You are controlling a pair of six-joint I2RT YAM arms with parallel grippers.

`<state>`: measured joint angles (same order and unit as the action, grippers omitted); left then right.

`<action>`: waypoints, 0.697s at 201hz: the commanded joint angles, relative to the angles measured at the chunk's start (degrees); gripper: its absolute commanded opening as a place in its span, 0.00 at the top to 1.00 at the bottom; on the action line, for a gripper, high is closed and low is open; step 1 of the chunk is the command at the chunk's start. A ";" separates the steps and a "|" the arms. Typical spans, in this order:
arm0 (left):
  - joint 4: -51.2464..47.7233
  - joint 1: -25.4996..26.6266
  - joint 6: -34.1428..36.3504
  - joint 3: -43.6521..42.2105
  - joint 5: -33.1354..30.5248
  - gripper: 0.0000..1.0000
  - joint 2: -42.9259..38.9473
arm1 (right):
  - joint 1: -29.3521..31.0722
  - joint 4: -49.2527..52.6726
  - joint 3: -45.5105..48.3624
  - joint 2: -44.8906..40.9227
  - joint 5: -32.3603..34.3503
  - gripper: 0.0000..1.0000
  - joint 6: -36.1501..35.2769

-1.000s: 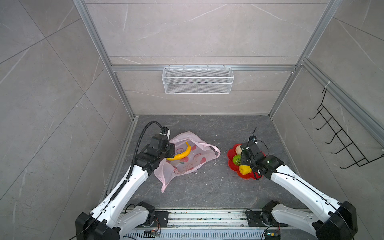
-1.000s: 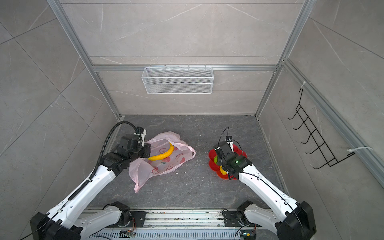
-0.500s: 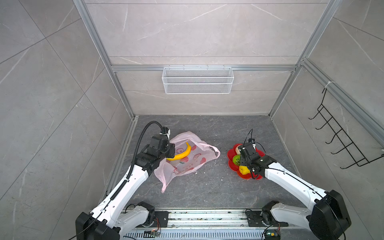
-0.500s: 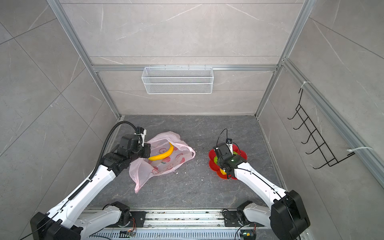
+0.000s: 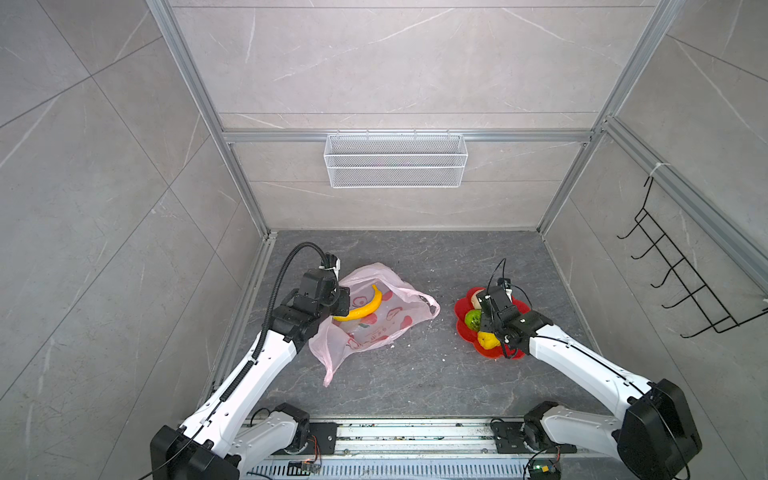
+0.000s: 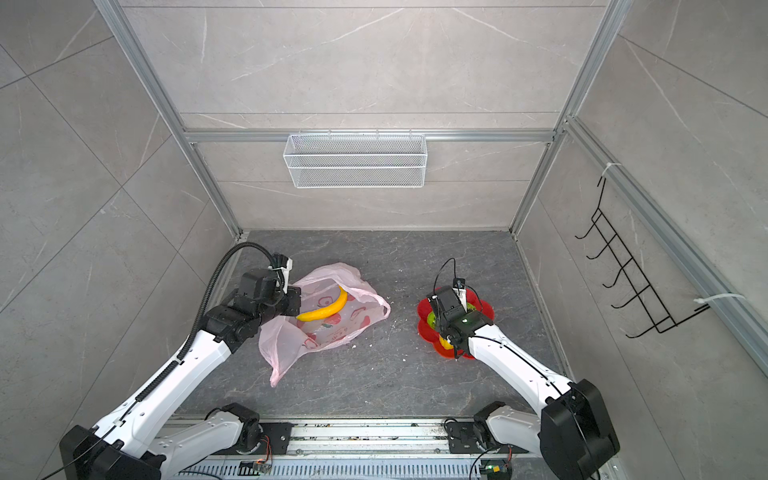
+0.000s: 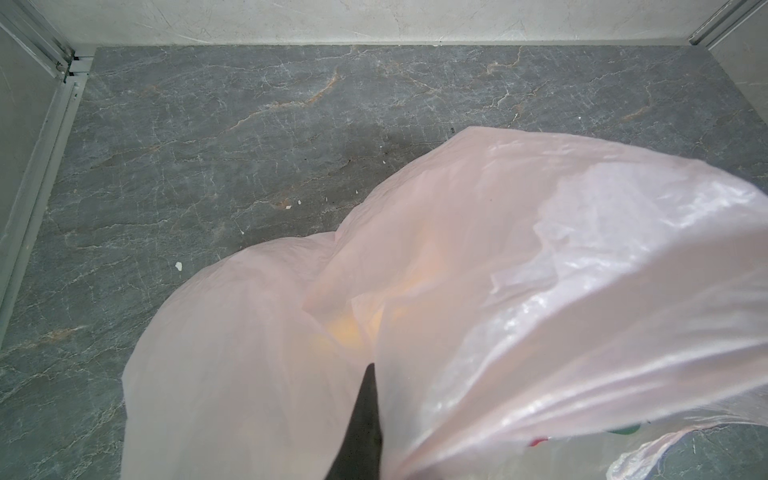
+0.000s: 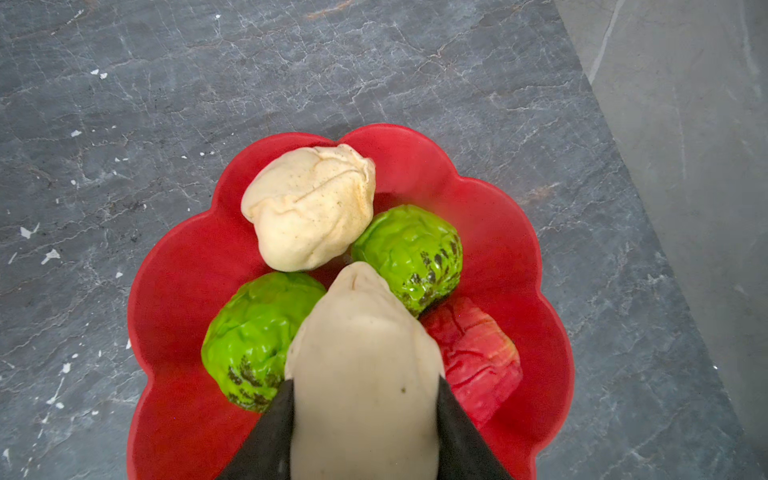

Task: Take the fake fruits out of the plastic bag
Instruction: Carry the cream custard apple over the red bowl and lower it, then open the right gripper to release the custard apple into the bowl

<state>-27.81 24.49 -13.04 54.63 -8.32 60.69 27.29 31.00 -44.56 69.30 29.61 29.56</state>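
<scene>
One half-wide pincer (image 8: 365, 384) around cream lump (image 8: 359, 328)

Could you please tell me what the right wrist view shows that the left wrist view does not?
Only the right wrist view shows the red plate carrying a cream lump, two green balls and a red fruit, with a second cream lump clamped in the right gripper's jaws. Only the left wrist view shows the plastic bag, held up by the shut left gripper, with the banana just a yellow blur through the film. Both show the dark grey veined floor strewn with pale crumbs and a light wall behind.
</scene>
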 commanded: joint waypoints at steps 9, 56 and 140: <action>1.02 0.04 0.60 1.45 1.19 0.98 -1.70 | -0.17 3.26 -0.72 -0.38 -0.48 0.56 1.64; 0.97 0.03 0.83 1.58 1.26 0.98 -2.05 | -0.13 5.43 -1.80 -1.26 0.35 0.35 2.18; -0.72 0.03 1.34 2.49 3.83 0.98 -1.45 | 3.95 15.77 -14.24 -9.34 -2.58 0.27 -1.62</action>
<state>-28.05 24.49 -12.86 54.63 -6.74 59.90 27.77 41.54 -53.54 63.88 28.51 30.17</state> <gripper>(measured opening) 0.048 0.743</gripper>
